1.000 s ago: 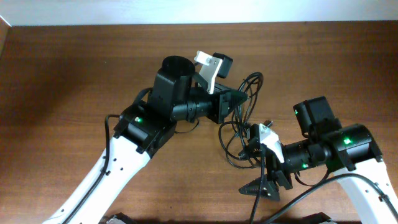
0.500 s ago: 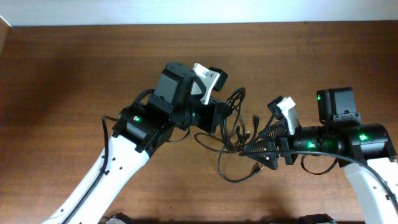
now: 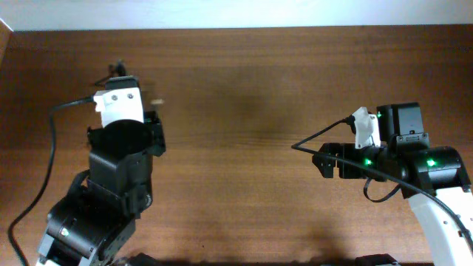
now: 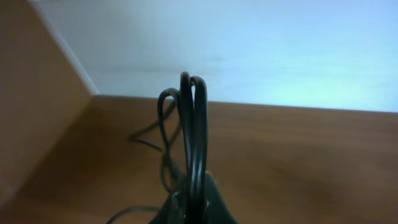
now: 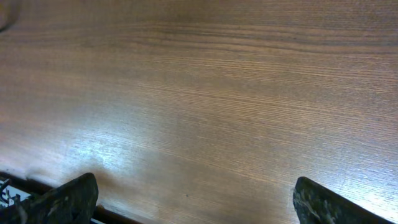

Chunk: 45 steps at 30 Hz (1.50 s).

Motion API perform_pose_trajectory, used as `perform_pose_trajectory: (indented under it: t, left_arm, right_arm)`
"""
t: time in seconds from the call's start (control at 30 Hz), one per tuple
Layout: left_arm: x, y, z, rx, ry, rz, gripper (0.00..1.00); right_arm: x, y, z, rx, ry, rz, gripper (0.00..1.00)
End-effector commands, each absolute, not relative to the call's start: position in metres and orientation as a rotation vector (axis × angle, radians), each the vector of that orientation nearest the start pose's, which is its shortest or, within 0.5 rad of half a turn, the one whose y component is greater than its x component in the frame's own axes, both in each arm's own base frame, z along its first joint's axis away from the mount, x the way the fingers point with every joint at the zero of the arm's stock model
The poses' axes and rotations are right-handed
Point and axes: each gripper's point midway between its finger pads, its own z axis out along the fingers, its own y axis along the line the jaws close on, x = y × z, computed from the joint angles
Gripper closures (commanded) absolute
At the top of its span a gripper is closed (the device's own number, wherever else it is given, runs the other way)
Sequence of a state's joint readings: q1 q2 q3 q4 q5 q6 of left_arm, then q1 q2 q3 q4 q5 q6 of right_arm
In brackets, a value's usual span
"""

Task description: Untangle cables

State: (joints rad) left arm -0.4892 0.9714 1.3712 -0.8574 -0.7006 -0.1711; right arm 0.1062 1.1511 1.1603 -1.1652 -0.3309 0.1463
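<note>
In the left wrist view, my left gripper (image 4: 194, 200) is shut on the cables (image 4: 193, 118). Several thin black loops stand up out of its jaws, and more cord trails down to the left behind them. In the overhead view the left gripper (image 3: 118, 74) is at the far left of the table, pointing toward the back edge. There the cables show only as a small dark bit at its tip. My right gripper (image 5: 196, 186) is wide open and empty over bare wood. In the overhead view it (image 3: 324, 161) is at the right.
The wooden table (image 3: 236, 89) ends at a pale wall along the back. A brown side panel (image 4: 37, 112) stands at the left near the left gripper. A thin black wire (image 3: 314, 134) juts left from the right wrist. A small pale speck (image 3: 156, 101) lies right of the left wrist.
The left arm has swung from the table's middle to the far left, taking the cables with it. The right gripper has pulled back to the right and now holds nothing.
</note>
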Motion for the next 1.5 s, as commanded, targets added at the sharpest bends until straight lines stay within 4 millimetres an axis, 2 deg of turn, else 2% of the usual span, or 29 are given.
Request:
perform_pose_trajectory:
  t: [0.0, 0.03, 0.07, 0.1, 0.13, 0.17, 0.2, 0.23, 0.3, 0.33, 0.4, 0.5, 0.53, 0.57, 0.6, 0.67, 0.7, 0.73, 0.77, 0.8, 0.83, 0.93, 1.03, 1.13, 1.2, 1.23, 1.33, 1.4, 1.47]
  left_arm:
    - [0.283, -0.093, 0.358, 0.225, 2.083, -0.044, 1.00]
    - [0.272, -0.152, 0.340, 0.562, 2.115, -0.316, 1.00]
    - [0.264, -0.183, 0.326, 0.765, 2.114, -0.457, 1.00]
    - [0.273, -0.189, 0.307, 0.802, 2.166, -0.450, 1.00]
    - [0.285, -0.186, 0.290, 0.783, 2.231, -0.396, 1.00]
    - [0.305, -0.175, 0.262, 0.628, 2.366, -0.295, 1.00]
    - [0.314, -0.167, 0.252, 0.551, 2.412, -0.232, 1.00]
    - [0.324, -0.149, 0.245, 0.398, 2.449, -0.118, 1.00]
    - [0.327, -0.116, 0.246, 0.135, 2.461, 0.052, 1.00]
    - [0.326, -0.105, 0.247, 0.077, 2.457, 0.110, 1.00]
    - [0.327, -0.096, 0.249, 0.056, 2.440, 0.174, 1.00]
    - [0.330, -0.051, 0.267, -0.043, 2.327, 0.508, 1.00]
    - [0.330, -0.047, 0.270, -0.053, 2.312, 0.535, 1.00]
    - [0.330, -0.054, 0.265, -0.035, 2.338, 0.479, 1.00]
    - [0.329, -0.071, 0.257, 0.003, 2.387, 0.358, 1.00]
    - [0.326, -0.115, 0.240, 0.103, 2.485, 0.052, 1.00]
    - [0.325, -0.139, 0.230, 0.154, 2.530, -0.095, 0.94]
    - [0.323, -0.157, 0.221, 0.196, 2.570, -0.206, 0.64]
    - [0.322, -0.168, 0.212, 0.222, 2.606, -0.266, 0.14]
    - [0.324, -0.172, 0.192, 0.233, 2.668, -0.257, 0.01]
    - [0.324, -0.172, 0.185, 0.235, 2.692, -0.246, 0.01]
    - [0.323, -0.170, 0.187, 0.233, 2.689, -0.241, 0.01]
    - [0.321, -0.156, 0.185, 0.213, 2.701, -0.141, 0.01]
    - [0.319, -0.152, 0.184, 0.210, 2.713, -0.114, 0.01]
    - [0.323, -0.136, 0.184, 0.114, 2.695, 0.001, 0.01]
    - [0.324, -0.118, 0.187, 0.049, 2.678, 0.116, 0.01]
    - [0.325, -0.088, 0.187, -0.084, 2.688, 0.191, 0.01]
    - [0.325, -0.077, 0.186, -0.087, 2.702, 0.218, 0.01]
    - [0.327, -0.075, 0.185, -0.100, 2.704, 0.214, 0.01]
  right_arm:
    - [0.247, 0.080, 0.200, -0.028, 2.724, 0.505, 0.01]
    - [0.247, 0.080, 0.200, -0.027, 2.725, 0.505, 0.01]
    - [0.247, 0.080, 0.200, -0.027, 2.725, 0.505, 0.01]
    - [0.246, 0.079, 0.200, -0.027, 2.726, 0.505, 0.01]
    - [0.246, 0.080, 0.200, -0.027, 2.728, 0.505, 0.01]
    - [0.245, 0.079, 0.200, -0.027, 2.732, 0.504, 0.01]
    - [0.245, 0.079, 0.200, -0.027, 2.732, 0.504, 0.01]
    - [0.245, 0.079, 0.199, -0.027, 2.732, 0.504, 0.01]
    - [0.245, 0.079, 0.199, -0.027, 2.732, 0.504, 0.01]
    - [0.245, 0.079, 0.199, -0.027, 2.732, 0.504, 0.01]
    - [0.247, 0.079, 0.200, -0.028, 2.725, 0.504, 0.01]
    - [0.248, 0.080, 0.201, -0.030, 2.718, 0.504, 0.01]
    - [0.250, 0.080, 0.202, -0.031, 2.710, 0.504, 0.01]
    - [0.251, 0.080, 0.202, -0.032, 2.707, 0.504, 0.01]
    - [0.252, 0.080, 0.202, -0.033, 2.703, 0.504, 0.01]
    - [0.252, 0.080, 0.203, -0.033, 2.699, 0.505, 0.01]
    - [0.252, 0.080, 0.203, -0.033, 2.700, 0.505, 0.01]
    - [0.252, 0.080, 0.203, -0.033, 2.700, 0.505, 0.01]
    - [0.252, 0.080, 0.203, -0.033, 2.700, 0.505, 0.01]
    - [0.252, 0.080, 0.203, -0.033, 2.700, 0.505, 0.01]
    - [0.252, 0.080, 0.203, -0.033, 2.700, 0.505, 0.01]
    - [0.252, 0.080, 0.203, -0.033, 2.700, 0.505, 0.01]
    - [0.252, 0.080, 0.203, -0.033, 2.701, 0.505, 0.01]
    - [0.252, 0.080, 0.203, -0.034, 2.700, 0.504, 0.01]
    - [0.252, 0.080, 0.202, -0.033, 2.702, 0.504, 0.01]
    - [0.251, 0.080, 0.202, -0.033, 2.704, 0.504, 0.01]
    - [0.252, 0.080, 0.202, -0.034, 2.702, 0.505, 0.01]
    - [0.252, 0.080, 0.203, -0.034, 2.700, 0.504, 0.01]
    - [0.252, 0.080, 0.202, -0.034, 2.702, 0.504, 0.01]
